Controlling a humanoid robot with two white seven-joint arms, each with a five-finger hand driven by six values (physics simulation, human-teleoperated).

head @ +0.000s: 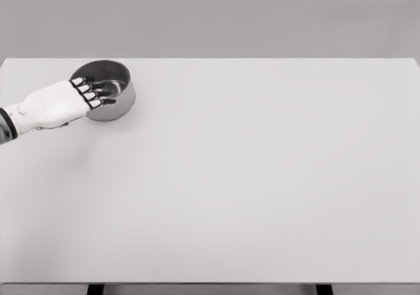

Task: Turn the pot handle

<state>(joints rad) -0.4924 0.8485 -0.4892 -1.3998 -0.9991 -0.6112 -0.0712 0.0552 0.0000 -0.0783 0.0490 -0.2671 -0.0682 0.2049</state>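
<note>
We see our left hand [58, 105] reaching in from the left edge over the white table [249, 190]; its dark-tipped fingers [92, 93] reach out over the left rim of the steel pot [105, 88], above its opening, and the hand is not closed on that rim; the pot sits just beyond the knuckles, upright on the table; we cannot make out a handle on the pot; the hand may be hiding it.
</note>
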